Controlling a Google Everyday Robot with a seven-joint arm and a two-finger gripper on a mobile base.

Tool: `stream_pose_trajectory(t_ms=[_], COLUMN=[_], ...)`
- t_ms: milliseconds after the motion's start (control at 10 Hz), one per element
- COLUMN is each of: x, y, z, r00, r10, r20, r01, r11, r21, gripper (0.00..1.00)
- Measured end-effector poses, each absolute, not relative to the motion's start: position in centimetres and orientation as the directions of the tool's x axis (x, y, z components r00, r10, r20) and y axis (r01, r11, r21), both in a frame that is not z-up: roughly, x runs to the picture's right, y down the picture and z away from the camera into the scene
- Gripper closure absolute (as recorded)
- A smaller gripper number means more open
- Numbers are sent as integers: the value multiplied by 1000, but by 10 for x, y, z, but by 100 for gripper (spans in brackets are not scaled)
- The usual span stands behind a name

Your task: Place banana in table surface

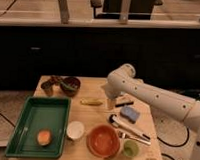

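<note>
The banana [91,101], small and yellow, lies flat on the table surface [92,116] near its middle. My white arm reaches in from the right, its elbow above the table's far side. My gripper [111,102] hangs just right of the banana, a small gap apart from it. It is open and nothing shows between the fingers.
A green tray [21,136] at the left holds an orange fruit [44,137]. A white cup [75,129], a red bowl [103,140] and a green cup [130,148] stand along the front. A blue sponge [129,114] and a long utensil [131,130] lie at right. A dark bowl [71,84] sits at the back left.
</note>
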State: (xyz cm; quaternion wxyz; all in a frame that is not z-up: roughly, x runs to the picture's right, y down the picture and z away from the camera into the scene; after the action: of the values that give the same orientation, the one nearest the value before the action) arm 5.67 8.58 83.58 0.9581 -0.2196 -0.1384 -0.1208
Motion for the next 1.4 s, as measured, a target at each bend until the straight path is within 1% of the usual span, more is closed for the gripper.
stream_pose_trajectory(t_ms=[800,1400], x=[49,41], y=[87,90], z=[861,873], r00=[921,911], r10=[-160,-169], r20=[356,376], r01=[306,329], r11=[863,847], r21=[-403,-417], gripper=[20,20])
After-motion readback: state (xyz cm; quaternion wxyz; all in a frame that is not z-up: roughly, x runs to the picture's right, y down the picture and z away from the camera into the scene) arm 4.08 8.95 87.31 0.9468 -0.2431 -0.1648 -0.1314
